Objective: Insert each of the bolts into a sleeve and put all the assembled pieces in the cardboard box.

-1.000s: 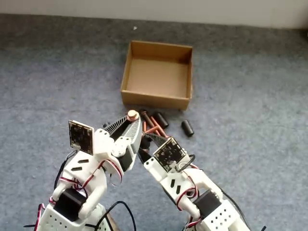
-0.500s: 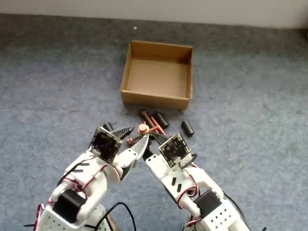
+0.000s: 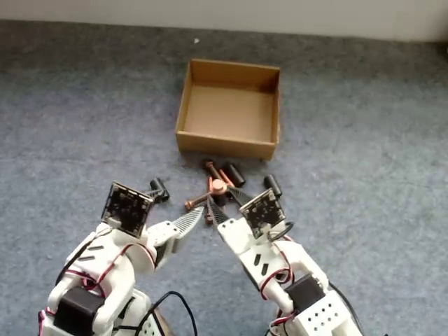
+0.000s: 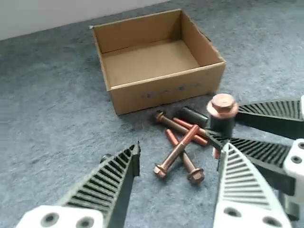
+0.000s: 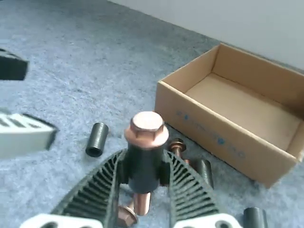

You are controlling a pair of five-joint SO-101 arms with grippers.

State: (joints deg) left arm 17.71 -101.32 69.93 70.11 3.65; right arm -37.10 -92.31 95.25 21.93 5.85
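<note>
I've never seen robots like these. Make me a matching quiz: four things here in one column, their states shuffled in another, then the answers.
1 cardboard box
2 left gripper
3 right gripper
4 loose bolts

A jaws apart, gripping nothing
B lying on the carpet before the box
C standing empty
D shut on a bolt in a sleeve

Pairs: 1-C, 2-A, 3-D, 4-B

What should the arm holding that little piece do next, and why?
Probably carry it forward over the box and let go. The right tool is shut on a sleeve with a bolt through it, so that piece looks assembled, and the box is empty.
</note>
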